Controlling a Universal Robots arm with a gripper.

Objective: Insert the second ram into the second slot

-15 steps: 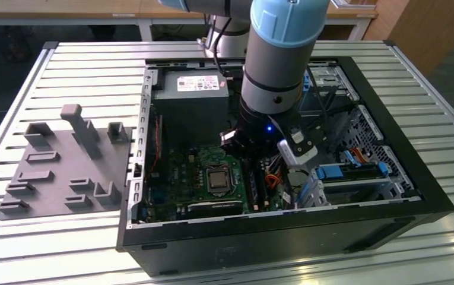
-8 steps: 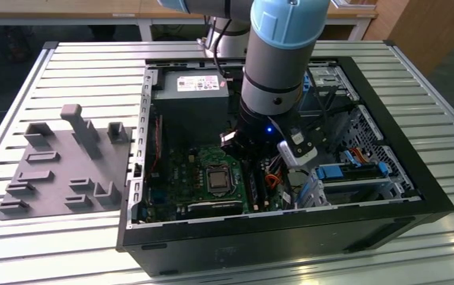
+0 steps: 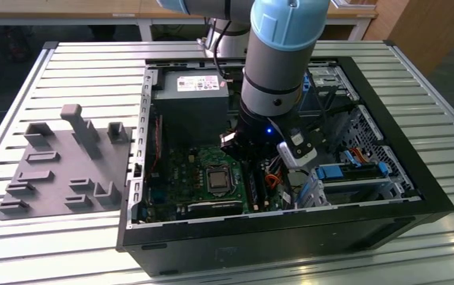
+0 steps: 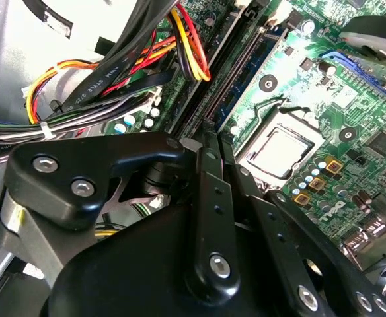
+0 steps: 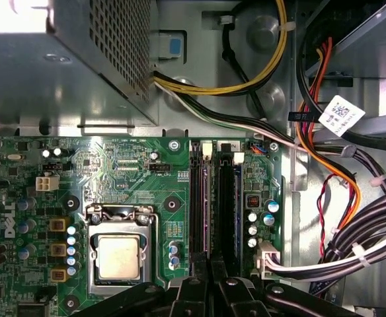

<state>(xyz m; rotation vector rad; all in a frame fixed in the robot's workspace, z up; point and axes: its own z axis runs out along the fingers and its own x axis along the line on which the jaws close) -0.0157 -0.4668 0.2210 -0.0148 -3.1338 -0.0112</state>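
Observation:
My gripper (image 3: pixel 268 178) is down inside the open computer case, over the memory slots beside the processor socket (image 5: pixel 118 256). In both wrist views its black fingers (image 5: pixel 192 290) stand together on a thin stick seen edge-on. That stick is the second ram (image 5: pixel 207 198), whose bluish side (image 4: pixel 244 69) runs along the black slots (image 5: pixel 227 205). White latches (image 5: pixel 238 157) mark the slots' far ends. How deep the stick sits in its slot is hidden. In the exterior view the arm's wrist covers the fingers.
Bundles of coloured and black cables (image 5: pixel 332 198) hang close beside the slots. The power supply box (image 3: pixel 191 101) fills the back left corner of the case, and blue drive-bay clips (image 3: pixel 354 172) sit on the exterior view's right. A grey holder plate (image 3: pixel 64 166) lies outside the case.

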